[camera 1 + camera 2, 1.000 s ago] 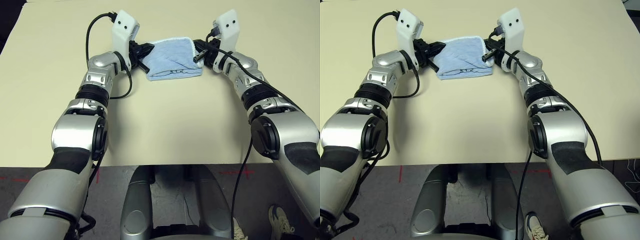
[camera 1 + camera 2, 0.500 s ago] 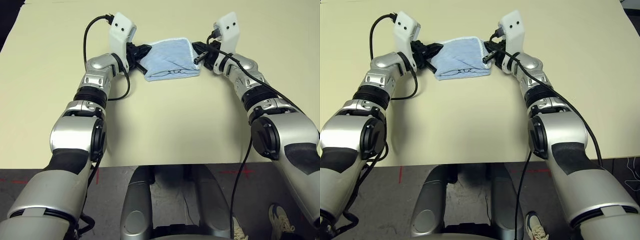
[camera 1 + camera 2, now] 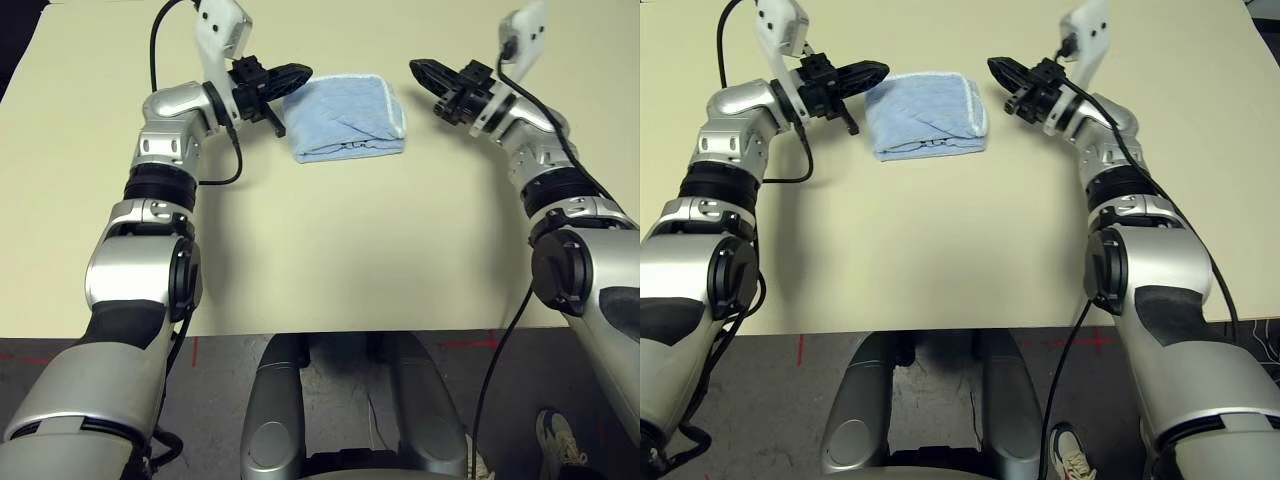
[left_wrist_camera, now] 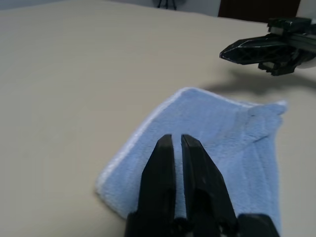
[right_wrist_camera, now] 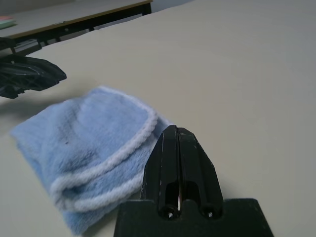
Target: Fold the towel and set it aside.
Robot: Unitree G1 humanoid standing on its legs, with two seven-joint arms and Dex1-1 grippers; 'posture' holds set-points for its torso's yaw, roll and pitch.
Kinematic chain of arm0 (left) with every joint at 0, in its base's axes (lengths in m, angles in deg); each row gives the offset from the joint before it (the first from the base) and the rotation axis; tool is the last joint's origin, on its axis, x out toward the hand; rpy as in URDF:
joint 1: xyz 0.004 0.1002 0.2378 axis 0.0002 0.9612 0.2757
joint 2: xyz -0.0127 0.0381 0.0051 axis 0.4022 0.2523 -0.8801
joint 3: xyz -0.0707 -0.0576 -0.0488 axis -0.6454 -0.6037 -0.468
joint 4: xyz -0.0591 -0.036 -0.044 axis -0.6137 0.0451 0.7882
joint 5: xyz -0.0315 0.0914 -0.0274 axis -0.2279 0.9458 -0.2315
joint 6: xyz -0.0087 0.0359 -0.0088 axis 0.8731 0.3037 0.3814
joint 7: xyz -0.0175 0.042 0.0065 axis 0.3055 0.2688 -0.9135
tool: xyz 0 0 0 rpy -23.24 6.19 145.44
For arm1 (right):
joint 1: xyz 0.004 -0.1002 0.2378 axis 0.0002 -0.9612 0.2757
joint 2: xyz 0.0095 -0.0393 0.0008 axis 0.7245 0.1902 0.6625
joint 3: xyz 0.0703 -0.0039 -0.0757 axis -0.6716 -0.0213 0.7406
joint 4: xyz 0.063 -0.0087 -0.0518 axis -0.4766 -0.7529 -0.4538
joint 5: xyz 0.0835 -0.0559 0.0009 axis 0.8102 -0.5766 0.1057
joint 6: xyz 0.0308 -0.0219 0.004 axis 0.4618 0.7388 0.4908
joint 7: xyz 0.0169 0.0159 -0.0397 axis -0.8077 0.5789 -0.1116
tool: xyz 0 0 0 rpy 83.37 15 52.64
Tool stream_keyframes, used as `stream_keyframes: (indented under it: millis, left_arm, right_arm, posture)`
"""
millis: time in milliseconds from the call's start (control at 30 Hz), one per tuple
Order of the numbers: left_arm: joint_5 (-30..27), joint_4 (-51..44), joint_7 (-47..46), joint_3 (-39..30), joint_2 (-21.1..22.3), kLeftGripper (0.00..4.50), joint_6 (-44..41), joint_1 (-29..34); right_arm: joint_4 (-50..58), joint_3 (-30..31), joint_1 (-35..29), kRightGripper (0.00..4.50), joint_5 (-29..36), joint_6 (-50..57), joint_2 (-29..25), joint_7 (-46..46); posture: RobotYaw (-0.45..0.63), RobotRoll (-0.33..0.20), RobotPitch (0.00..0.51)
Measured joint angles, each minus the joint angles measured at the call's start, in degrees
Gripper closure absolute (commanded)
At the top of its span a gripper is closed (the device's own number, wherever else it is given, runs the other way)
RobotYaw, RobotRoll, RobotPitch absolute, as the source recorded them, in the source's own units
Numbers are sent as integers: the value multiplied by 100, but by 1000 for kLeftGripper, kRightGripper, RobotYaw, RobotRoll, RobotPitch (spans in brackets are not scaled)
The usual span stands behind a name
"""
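Left eye view: folded towel [image 3: 345, 117] between both pinched-closed, empty hands, bare table [image 3: 330, 250] around.

The towel [image 3: 345, 118] is being carried by the worktop [image 3: 330, 250], lying folded toward its far edge and roughly midway between its left and right edges. The left end effector [image 3: 292, 73] is being held just beside the towel's left far corner, above the worktop. The right end effector [image 3: 425, 71] is being held near the towel's right side, apart from it.
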State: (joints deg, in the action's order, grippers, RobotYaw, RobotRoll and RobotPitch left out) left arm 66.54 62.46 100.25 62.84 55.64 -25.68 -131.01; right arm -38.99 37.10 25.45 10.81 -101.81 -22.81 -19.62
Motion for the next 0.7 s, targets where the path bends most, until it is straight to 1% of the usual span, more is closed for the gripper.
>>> stream_keyframes:
  millis: [33, 67, 167, 200, 267, 333, 400, 433, 567, 633, 667, 700]
  left_arm:
    - [-64, -268, 52, 6, 17, 2753, -107, 194]
    - [-97, -454, 80, 19, 41, 2423, -190, 318]
    - [-237, -1155, 210, 51, 171, 1206, -426, 701]
    - [-288, -1364, 267, 59, 204, 928, -467, 837]
    - [-332, -1694, 342, 113, 289, 71, -496, 1080]
    - [-369, -1912, 394, 152, 377, 0, -498, 1266]
    - [-378, -2044, 438, 183, 417, 0, -498, 1442]
    - [-379, -2080, 453, 213, 425, 0, -497, 1495]
    - [-379, -2121, 552, 281, 503, 0, -344, 1598]
    - [-380, -2148, 595, 314, 554, 0, -238, 1615]
    - [-380, -2155, 601, 326, 559, 0, -210, 1619]
    - [-379, -2163, 609, 334, 567, 0, -187, 1626]
  right_arm:
    - [86, -14, -108, 4500, 80, 36, -67, -236]
    - [144, -20, -179, 4500, 131, 75, -111, -392]
    - [381, 13, -455, 4500, 229, 153, -281, -951]
    - [460, 62, -565, 4500, 239, 159, -345, -1152]
    - [597, 159, -751, 3995, 228, 153, -438, -1461]
    - [719, 269, -864, 3487, 208, 136, -500, -1602]
    - [758, 334, -939, 2796, 175, 74, -526, -1704]
    - [763, 366, -950, 2383, 164, 50, -527, -1736]
    - [800, 544, -953, 1007, 101, -63, -530, -1893]
    - [799, 567, -952, 184, 97, -17, -538, -1943]
    - [798, 568, -947, 45, 102, 72, -540, -1935]
    - [793, 566, -933, 45, 110, 231, -540, -1908]
  posture:
    - [26, 0, 295]
    - [25, 0, 294]
    - [23, 0, 291]
    - [22, 0, 292]
    - [20, 0, 292]
    - [18, 0, 293]
    - [19, 0, 293]
    - [20, 0, 294]
    - [25, 0, 294]
    - [27, 0, 295]
    - [28, 0, 295]
    - [28, 0, 295]
